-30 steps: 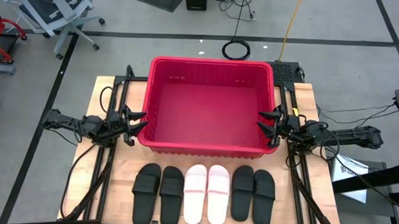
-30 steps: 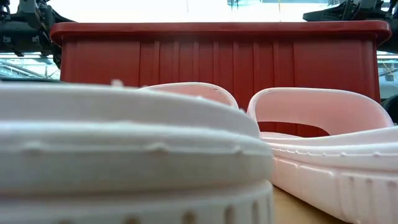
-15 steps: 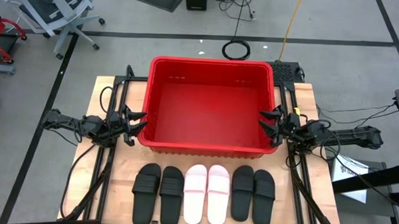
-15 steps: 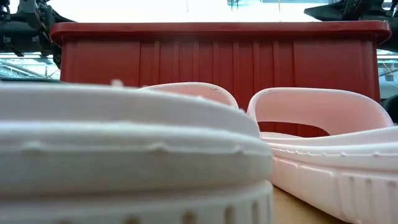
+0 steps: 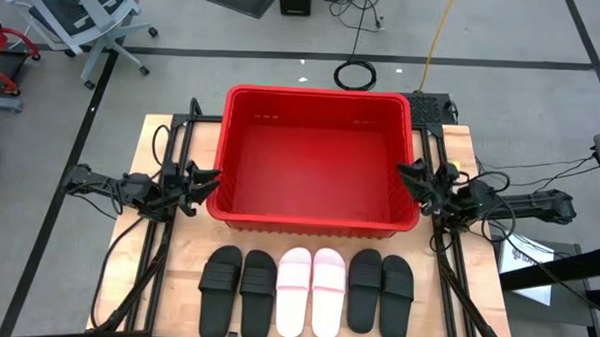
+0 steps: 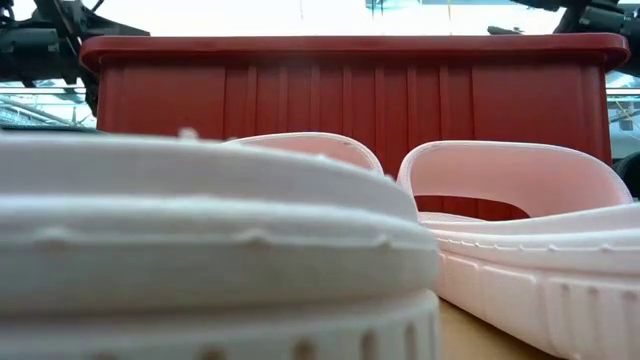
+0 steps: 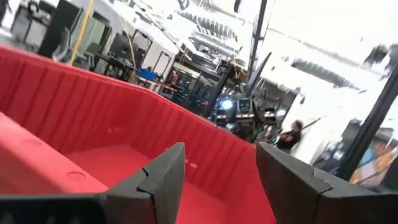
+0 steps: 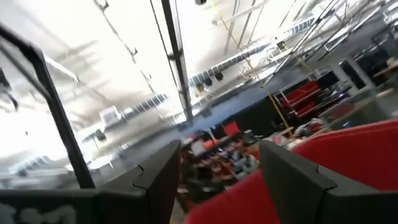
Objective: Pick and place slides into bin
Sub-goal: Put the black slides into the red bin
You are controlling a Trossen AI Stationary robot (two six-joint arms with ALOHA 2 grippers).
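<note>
Here, bin (image 5: 316, 221): red, mid-table, nothing inside.
Slides (image 5: 306, 291): six in a row along the near edge, pink pair central, black pairs either side.
Left gripper (image 5: 205, 184): at the bin's left wall, jaws half open, holding nothing.
Right gripper (image 5: 414, 183): at the bin's right rim, jaws half open, holding nothing.

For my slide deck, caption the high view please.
Six slides lined up before an empty red bin, both arms waiting at its sides.

Bright even overhead light; wrist views smeared with glaring ceiling lights, and the nearest slide (image 6: 200, 250) looms out of focus
</note>
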